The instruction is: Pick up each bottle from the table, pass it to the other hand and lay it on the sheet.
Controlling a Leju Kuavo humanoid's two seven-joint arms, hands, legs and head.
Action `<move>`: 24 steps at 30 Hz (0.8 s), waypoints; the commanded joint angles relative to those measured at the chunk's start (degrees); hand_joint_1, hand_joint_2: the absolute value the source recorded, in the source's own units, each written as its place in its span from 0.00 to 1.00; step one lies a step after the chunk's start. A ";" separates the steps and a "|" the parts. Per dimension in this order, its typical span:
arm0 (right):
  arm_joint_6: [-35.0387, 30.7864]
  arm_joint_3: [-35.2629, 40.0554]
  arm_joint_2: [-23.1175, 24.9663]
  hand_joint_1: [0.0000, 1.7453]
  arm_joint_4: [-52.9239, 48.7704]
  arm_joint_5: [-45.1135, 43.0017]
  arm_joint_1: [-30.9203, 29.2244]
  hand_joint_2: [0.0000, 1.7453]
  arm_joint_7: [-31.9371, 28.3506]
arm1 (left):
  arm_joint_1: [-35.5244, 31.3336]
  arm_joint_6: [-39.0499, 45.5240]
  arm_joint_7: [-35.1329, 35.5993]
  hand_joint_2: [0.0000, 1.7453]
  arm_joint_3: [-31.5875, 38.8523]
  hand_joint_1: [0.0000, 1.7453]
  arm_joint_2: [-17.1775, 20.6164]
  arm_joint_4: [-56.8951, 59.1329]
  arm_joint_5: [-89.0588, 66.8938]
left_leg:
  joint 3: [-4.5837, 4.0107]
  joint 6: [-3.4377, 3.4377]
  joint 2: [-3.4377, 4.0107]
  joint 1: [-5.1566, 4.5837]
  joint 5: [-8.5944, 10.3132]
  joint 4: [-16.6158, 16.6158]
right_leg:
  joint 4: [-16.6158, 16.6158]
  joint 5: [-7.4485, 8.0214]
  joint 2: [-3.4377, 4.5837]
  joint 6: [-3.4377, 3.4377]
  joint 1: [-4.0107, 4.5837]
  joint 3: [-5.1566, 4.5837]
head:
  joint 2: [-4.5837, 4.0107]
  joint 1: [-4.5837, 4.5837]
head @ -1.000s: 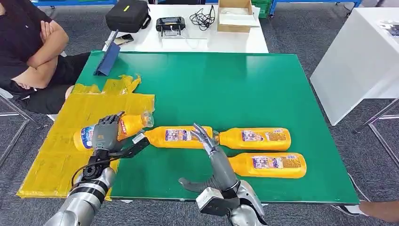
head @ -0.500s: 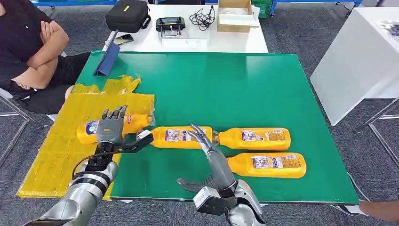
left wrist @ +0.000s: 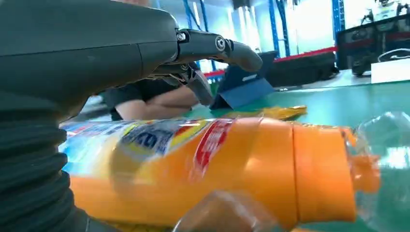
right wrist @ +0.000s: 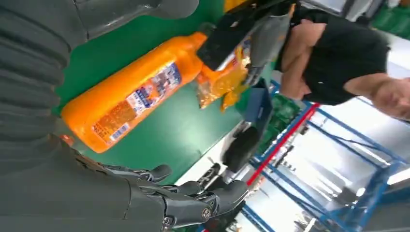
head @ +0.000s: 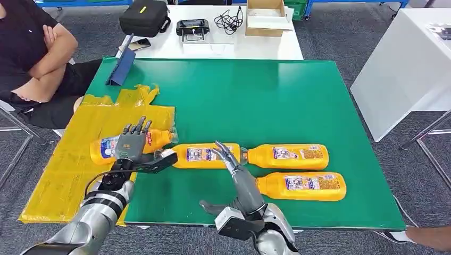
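Head view gives you four orange bottles lying on their sides. One [head: 109, 147] lies on the yellow sheet [head: 69, 175] at the left of the green table [head: 255, 95], its clear cap end at the sheet's edge. Your left hand [head: 133, 149] is over its middle with fingers spread and straight, thumb stretched toward the next bottle; in the left wrist view the fingers [left wrist: 212, 46] stand above the bottle, apart from it, so it holds nothing. The second bottle [head: 205, 155] lies on the table just beside the sheet, the third [head: 290, 156] with its neck at the second's base, the fourth [head: 303, 186] nearer you. Your right hand [head: 236, 172] hovers by the second bottle's base and the third's neck, fingers extended and apart, gripping nothing. Each bottle carries a blue, white and red label; the print is too small and blurred to read. A person in black sits at the left with arms folded.
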 commanded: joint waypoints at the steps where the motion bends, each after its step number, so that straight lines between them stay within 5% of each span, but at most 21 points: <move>1: -2.34 -1.28 -1.52 0.00 5.67 3.75 -2.27 1.00 3.12 | -0.06 -3.66 -9.26 1.00 3.96 0.00 -0.88 -2.14 13.68 | 0.01 0.07 -0.05 0.02 0.02 -0.03 | -0.08 0.04 -0.06 0.02 0.03 0.04 | 0.00 0.00; 16: -2.94 -1.38 -1.56 0.00 6.04 4.51 -2.21 1.00 2.87 | 0.42 -4.12 -10.51 1.00 4.30 0.00 -1.22 -3.22 15.99 | 0.03 0.07 -0.08 0.01 0.03 -0.06 | -0.10 0.04 -0.10 0.02 0.03 0.08 | 0.00 0.00; 17: -3.04 -1.64 -1.63 0.00 7.53 5.94 -2.70 0.00 4.78 | 1.55 -7.18 -16.80 1.00 7.36 0.00 -2.64 -6.05 26.14 | 0.06 0.10 -0.11 0.02 0.06 -0.11 | -0.17 0.07 -0.13 0.02 0.04 0.12 | 0.00 0.00; 19: -2.84 -2.19 -1.72 0.00 9.97 6.11 -3.43 0.00 5.20 | 4.68 -12.87 -23.06 1.00 9.11 0.00 -3.52 -12.75 37.86 | 0.00 0.06 -0.05 0.00 0.02 -0.03 | -0.06 0.03 -0.06 0.02 0.01 0.03 | 0.00 0.00; 20: -3.37 -2.72 -1.31 0.00 11.37 6.67 -3.85 0.00 4.54 | 7.28 -15.05 -24.64 0.00 9.78 0.00 -3.89 -18.10 43.99 | 0.05 0.08 -0.04 0.02 0.02 -0.07 | -0.12 0.05 -0.05 0.03 0.03 0.09 | 0.00 0.00; 21: -3.47 -3.19 -0.91 0.00 11.76 6.89 -3.86 1.00 4.25 | 8.51 -16.98 -24.64 0.00 11.20 0.00 -4.69 -21.57 49.01 | 0.06 0.07 0.06 0.01 0.00 -0.07 | -0.11 0.05 0.05 0.03 0.02 0.06 | 0.00 -0.02; 24: -3.12 -3.38 -0.02 0.00 12.06 7.58 -3.23 1.00 4.35 | 14.11 -22.79 -26.45 0.00 13.82 0.00 -6.73 -33.29 63.73 | 0.03 0.10 0.06 0.01 -0.03 -0.04 | -0.09 0.02 0.04 0.04 0.02 0.04 | 0.00 0.00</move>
